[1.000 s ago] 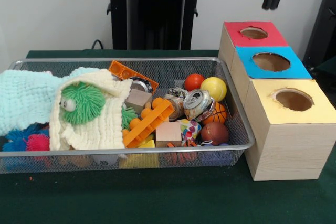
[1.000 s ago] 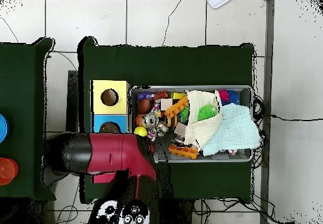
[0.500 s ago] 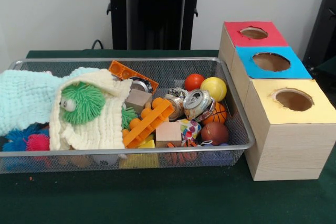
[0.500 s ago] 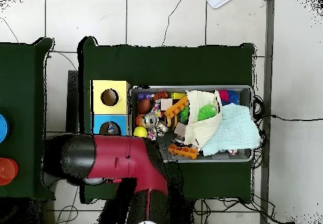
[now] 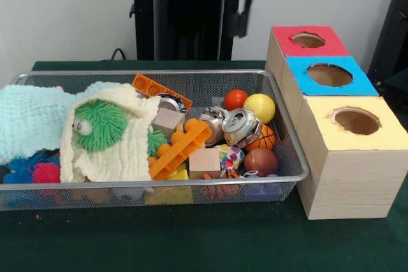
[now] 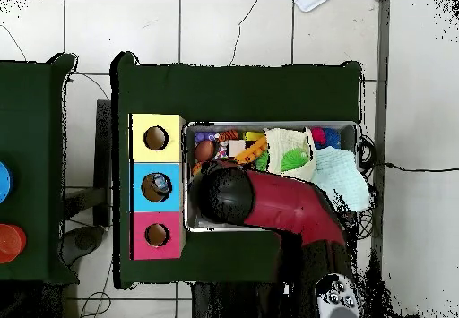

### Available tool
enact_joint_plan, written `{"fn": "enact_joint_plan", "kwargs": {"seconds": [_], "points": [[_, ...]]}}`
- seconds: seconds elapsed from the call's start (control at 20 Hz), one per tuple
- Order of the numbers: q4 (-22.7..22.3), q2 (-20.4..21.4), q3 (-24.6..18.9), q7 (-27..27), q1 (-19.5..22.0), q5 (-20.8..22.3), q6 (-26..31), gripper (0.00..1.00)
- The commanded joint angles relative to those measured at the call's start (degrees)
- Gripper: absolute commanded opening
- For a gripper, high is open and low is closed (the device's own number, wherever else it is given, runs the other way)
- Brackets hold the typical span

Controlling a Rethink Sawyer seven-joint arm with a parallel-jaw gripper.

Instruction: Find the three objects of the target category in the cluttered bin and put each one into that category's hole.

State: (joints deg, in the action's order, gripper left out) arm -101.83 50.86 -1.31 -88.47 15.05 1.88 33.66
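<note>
The wire bin (image 5: 290,138) holds a crushed can (image 5: 241,125), a red ball (image 5: 235,99), a yellow ball (image 5: 259,107), a small basketball (image 5: 266,137), a brown ball (image 5: 260,162), wooden blocks (image 5: 204,159), orange brick plates (image 5: 182,148) and a green fuzzy toy (image 5: 102,124) wrapped in a cream cloth (image 5: 121,151). My gripper (image 5: 239,23) hangs high above the bin's far rim, over the ball corner, touching nothing. From overhead the red arm (image 6: 269,202) covers the bin's lower half and hides the gripper.
Beside the bin stand three wooden boxes with holes: red top (image 5: 308,41), blue top (image 5: 329,75), yellow top (image 5: 356,121). A small object shows inside the blue hole (image 6: 160,184) from overhead. A mint cloth (image 5: 32,116) drapes over the bin's left end, with spiky toys (image 5: 35,171) below it.
The arm has swung from beside the boxes, out of the front view for a moment, to above the bin's far side. The bin's contents have not moved.
</note>
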Motion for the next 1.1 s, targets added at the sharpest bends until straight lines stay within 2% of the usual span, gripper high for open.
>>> {"fn": "enact_joint_plan", "kwargs": {"seconds": [0.05, 0.25, 0.4, 0.45, 0.6, 0.85, 1.1], "points": [[0.6, -4.5, -12.3, 26.2, 12.6, 10.7, 7.1, 0.00], [5.2, -5.8, -16.9, 31.3, 18.6, 15.4, 11.9, 0.00], [4.5, -6.9, -20.6, 31.6, 22.4, 16.4, 11.1, 0.00], [4.3, -7.3, -21.9, 31.7, 23.6, 16.8, 10.9, 1.00], [4.1, -10.0, -25.3, 31.1, 26.5, 17.2, 8.5, 1.00], [5.6, -13.0, -26.9, 27.6, 26.9, 18.7, 6.3, 1.00], [9.7, -16.5, -27.6, 28.1, 26.8, 23.0, 5.4, 1.00]]}}
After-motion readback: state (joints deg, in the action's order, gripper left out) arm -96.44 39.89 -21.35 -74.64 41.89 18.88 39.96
